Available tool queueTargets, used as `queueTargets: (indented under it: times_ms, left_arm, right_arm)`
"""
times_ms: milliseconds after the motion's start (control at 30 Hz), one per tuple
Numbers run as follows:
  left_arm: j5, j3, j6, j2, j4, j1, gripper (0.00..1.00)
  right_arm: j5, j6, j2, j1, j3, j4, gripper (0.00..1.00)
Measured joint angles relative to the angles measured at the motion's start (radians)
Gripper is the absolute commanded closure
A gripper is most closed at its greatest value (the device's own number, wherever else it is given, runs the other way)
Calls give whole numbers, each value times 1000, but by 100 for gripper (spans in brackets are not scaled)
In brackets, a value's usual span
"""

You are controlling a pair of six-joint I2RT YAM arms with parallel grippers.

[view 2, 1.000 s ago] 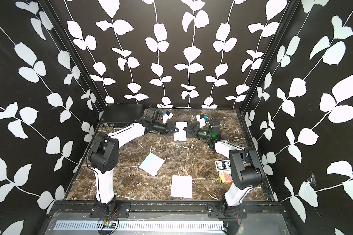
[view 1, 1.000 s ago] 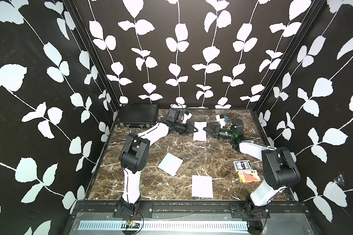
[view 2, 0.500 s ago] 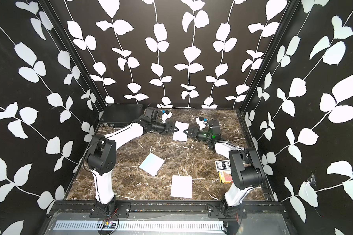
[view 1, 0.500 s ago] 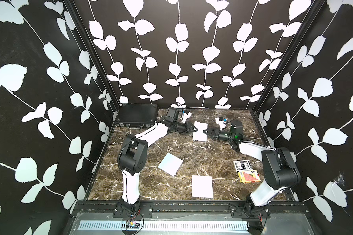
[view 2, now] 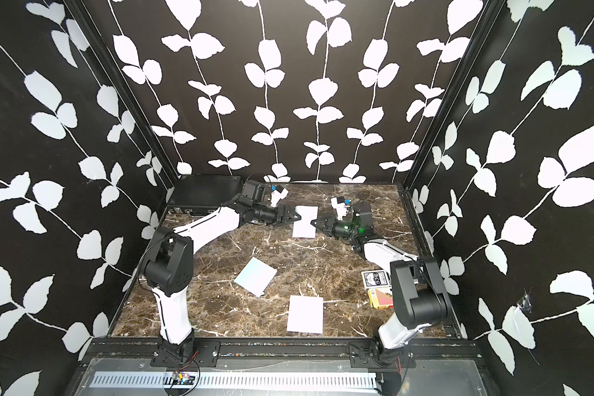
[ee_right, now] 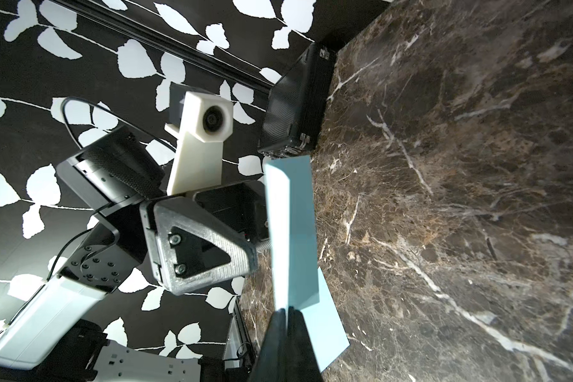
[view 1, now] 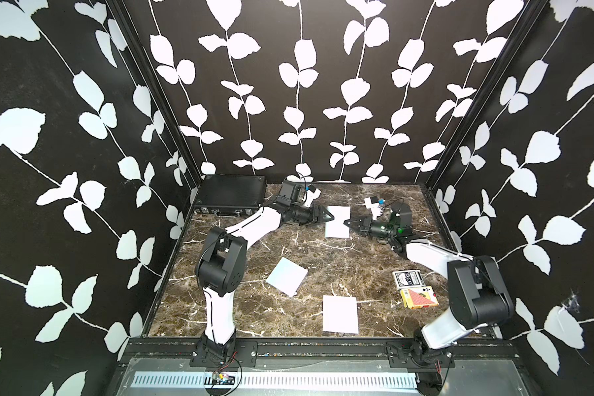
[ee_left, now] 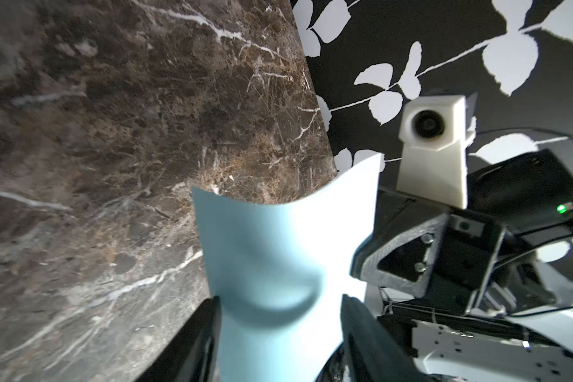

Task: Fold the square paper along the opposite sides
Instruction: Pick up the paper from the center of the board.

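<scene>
The square paper (view 1: 337, 221) (view 2: 305, 221), pale blue-white, is held off the marble at the back of the table between my two grippers. My right gripper (ee_right: 286, 311) (view 1: 347, 223) is shut on the paper's (ee_right: 291, 231) near edge, where two layers spread apart from the pinch. My left gripper (ee_left: 280, 317) (view 1: 330, 216) stands open at the opposite edge. Its black fingers (ee_left: 199, 330) are wide apart, and the curved, dimpled paper (ee_left: 278, 251) lies between them.
Two more sheets lie on the marble, one tilted mid-table (view 1: 286, 281) and one near the front (view 1: 340, 313). A black case (view 1: 232, 195) stands at the back left. Two card decks (view 1: 408, 278) (view 1: 419, 297) lie at the right beside my right arm.
My left gripper has opened and let go of the paper's edge. My right gripper has closed tighter on its side. Both arms have barely shifted.
</scene>
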Motion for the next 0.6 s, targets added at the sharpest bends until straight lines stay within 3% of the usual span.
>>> queueTargets:
  times_ms: [367,600]
  left_arm:
    - [34,-86,-52,-101,100,83,13]
    - [128,-167,-182,-101,292,76,6]
  right_arm:
    - [-18,-13,-61,25,37,-6,100]
    - [-56,138,-39,68,48,206,100]
